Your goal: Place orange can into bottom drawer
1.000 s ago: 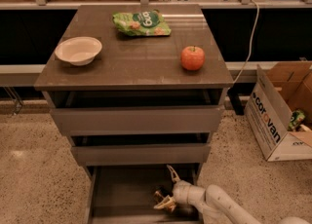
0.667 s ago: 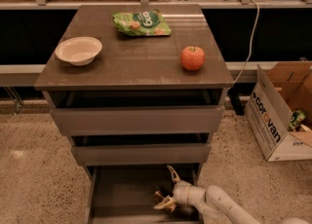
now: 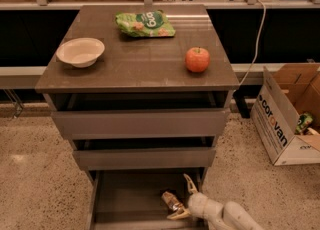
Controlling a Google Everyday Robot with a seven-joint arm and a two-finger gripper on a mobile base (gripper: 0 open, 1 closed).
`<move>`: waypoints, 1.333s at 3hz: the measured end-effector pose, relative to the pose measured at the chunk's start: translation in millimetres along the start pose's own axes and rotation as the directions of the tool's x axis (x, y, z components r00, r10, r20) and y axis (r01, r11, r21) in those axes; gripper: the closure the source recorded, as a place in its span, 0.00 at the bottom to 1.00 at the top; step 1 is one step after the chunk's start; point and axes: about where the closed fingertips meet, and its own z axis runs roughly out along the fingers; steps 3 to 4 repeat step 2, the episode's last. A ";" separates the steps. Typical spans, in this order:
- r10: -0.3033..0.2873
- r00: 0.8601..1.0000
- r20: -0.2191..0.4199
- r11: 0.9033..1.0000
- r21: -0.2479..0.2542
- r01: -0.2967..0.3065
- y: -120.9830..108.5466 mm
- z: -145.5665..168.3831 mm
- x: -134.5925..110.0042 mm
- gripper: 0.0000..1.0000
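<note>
The orange can [image 3: 171,202] lies on its side on the floor of the bottom drawer [image 3: 125,194], which is pulled out at the foot of the cabinet. My gripper [image 3: 179,198] reaches in from the lower right, low inside the drawer. Its two pale fingers [image 3: 189,184] are spread wide, one above and one below the can's right end. The can rests on the drawer floor between the fingertips; I cannot tell whether they touch it. The white arm runs off the bottom right edge.
On the cabinet top stand a red-orange apple [image 3: 197,59], a white bowl [image 3: 80,51] and a green snack bag [image 3: 145,24]. The two upper drawers [image 3: 140,123] are slightly pulled out. An open cardboard box [image 3: 287,119] stands on the floor at right.
</note>
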 end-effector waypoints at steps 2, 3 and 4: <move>0.012 1.000 -0.007 0.999 0.032 -0.011 0.0 -16.8 3.6 0.00; 0.012 1.000 -0.007 0.999 0.032 -0.011 0.0 -16.8 3.6 0.00; 0.012 1.000 -0.007 0.999 0.032 -0.011 0.0 -16.8 3.6 0.00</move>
